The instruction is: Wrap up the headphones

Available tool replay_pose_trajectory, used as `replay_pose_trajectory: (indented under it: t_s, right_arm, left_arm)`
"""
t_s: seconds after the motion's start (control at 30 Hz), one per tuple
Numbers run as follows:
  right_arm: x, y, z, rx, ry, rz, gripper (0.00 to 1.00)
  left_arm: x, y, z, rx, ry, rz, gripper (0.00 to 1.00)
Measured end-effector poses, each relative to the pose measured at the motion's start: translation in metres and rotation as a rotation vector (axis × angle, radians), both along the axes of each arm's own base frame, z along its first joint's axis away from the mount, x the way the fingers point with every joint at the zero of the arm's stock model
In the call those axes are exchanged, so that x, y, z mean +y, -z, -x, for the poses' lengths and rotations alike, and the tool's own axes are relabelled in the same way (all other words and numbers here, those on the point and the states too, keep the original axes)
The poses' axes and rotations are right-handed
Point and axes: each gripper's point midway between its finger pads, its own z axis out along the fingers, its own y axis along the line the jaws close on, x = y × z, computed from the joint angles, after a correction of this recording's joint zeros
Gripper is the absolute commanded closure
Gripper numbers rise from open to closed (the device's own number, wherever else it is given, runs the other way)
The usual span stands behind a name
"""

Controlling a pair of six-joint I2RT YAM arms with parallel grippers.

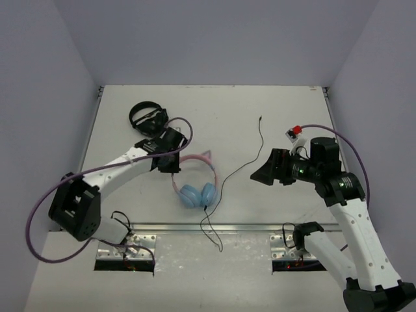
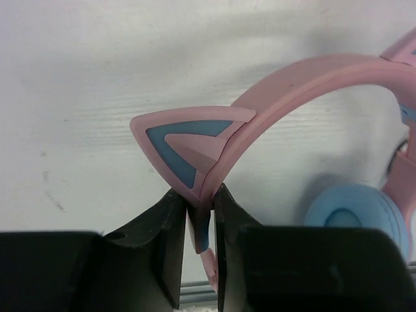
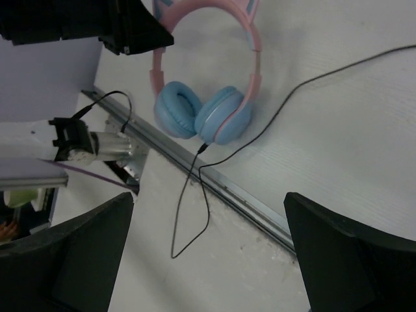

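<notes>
Cat-ear headphones (image 1: 197,193), band pinched and raised off the table.
Pink headband (image 2: 305,81) arches toward the far side. The two light blue round earcups (image 3: 198,116) lie together close to the near edge. A pink cat ear (image 2: 188,140) with blue inset sits just above the left gripper (image 2: 200,195), whose jaws are closed on the band. The thin black cable (image 1: 229,181) leaves a cup, loops over the near edge, then trails far right, slack.

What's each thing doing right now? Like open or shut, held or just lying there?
headphones, band raised off the table, held by the headband
cable, not wrapped, trailing loose over the table
left gripper, shut on the headband
right gripper, open, holding nothing
black headphones, lying on the table, not held
</notes>
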Motion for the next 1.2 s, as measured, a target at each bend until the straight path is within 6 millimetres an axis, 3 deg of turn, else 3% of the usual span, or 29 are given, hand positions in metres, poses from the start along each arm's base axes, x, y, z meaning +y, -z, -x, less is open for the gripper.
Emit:
replay_pose_trajectory:
  t_s: [0.2, 0.27, 0.33, 0.47, 0.77, 0.93, 1.07, 1.2]
  right_arm:
    - [0.034, -0.032, -0.005, -0.101, -0.164, -0.189, 0.01]
    - [0.046, -0.033, -0.009, -0.096, -0.205, -0.199, 0.01]
    - [0.062, -0.028, -0.011, -0.072, -0.250, -0.180, 0.01]
    - [0.089, -0.026, -0.024, -0.081, -0.269, -0.094, 0.01]
    - [0.118, -0.038, -0.053, -0.173, -0.231, -0.028, 0.01]
    - [0.118, -0.032, -0.067, -0.185, -0.177, 0.013, 0.01]
    - [0.127, -0.043, -0.080, -0.199, -0.161, 0.024, 0.12]
    - [0.153, -0.054, -0.087, -0.230, -0.190, 0.034, 0.21]
  left_arm:
    - [0.001, -0.126, -0.014, -0.316, -0.078, 0.126, 1.00]
    - [0.001, -0.158, -0.012, -0.388, -0.093, 0.174, 1.00]
    - [0.003, -0.177, -0.008, -0.424, -0.100, 0.201, 1.00]
    - [0.005, -0.192, -0.001, -0.427, -0.108, 0.212, 1.00]
    - [0.003, -0.214, 0.005, -0.429, -0.097, 0.247, 1.00]
    - [0.002, -0.214, 0.010, -0.417, -0.083, 0.256, 1.00]
    - [-0.004, -0.218, 0.013, -0.423, -0.059, 0.297, 1.00]
    - [-0.010, -0.227, 0.018, -0.439, -0.032, 0.349, 1.00]
